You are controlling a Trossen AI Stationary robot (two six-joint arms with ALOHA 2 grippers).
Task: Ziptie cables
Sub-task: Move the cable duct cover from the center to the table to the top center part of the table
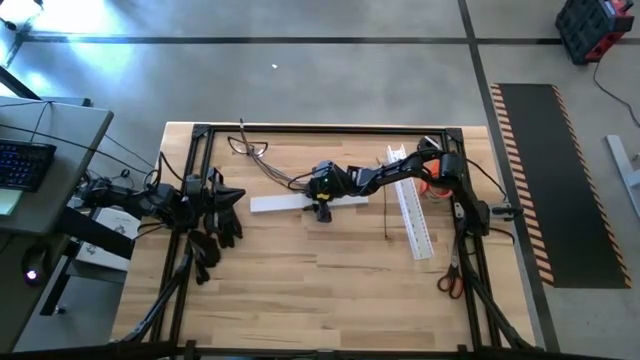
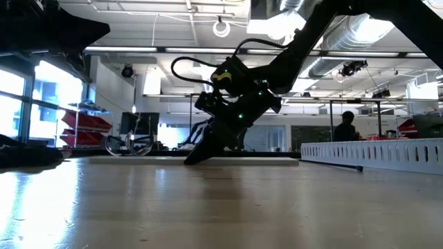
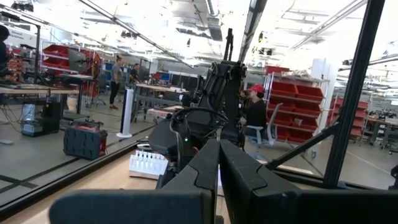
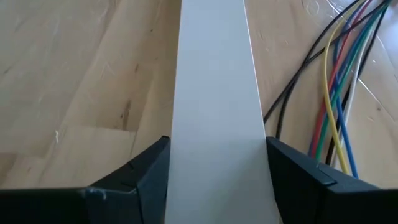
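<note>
The cables (image 1: 265,160) are a loose bundle of thin wires lying on the far-left part of the table; in the right wrist view the cables (image 4: 336,93) show coloured strands beside a white flat strip (image 4: 214,93). That white strip (image 1: 290,203) lies mid-table. My right gripper (image 1: 321,208) is on it, fingertips down at table level (image 2: 197,158). The ziptie (image 1: 388,210) is a thin dark strip lying flat just left of the white slotted channel (image 1: 415,215). My left gripper (image 1: 228,215) waits at the table's left, shut on nothing (image 3: 217,174). My right gripper (image 4: 216,180) has the white strip between its two fingers (image 4: 146,174), one against each long edge (image 4: 180,168), somewhat right of the strip's middle. The fingers slant down from above and from the table's right. The strip seems to lie flat on the table.
Orange-handled scissors (image 1: 450,275) lie near the right edge. A black frame (image 1: 320,129) runs around the table. An orange object (image 1: 435,188) sits under the right arm. People and red shelving stand in the room beyond. The wood (image 1: 320,290) nearer than the white strip shows bare.
</note>
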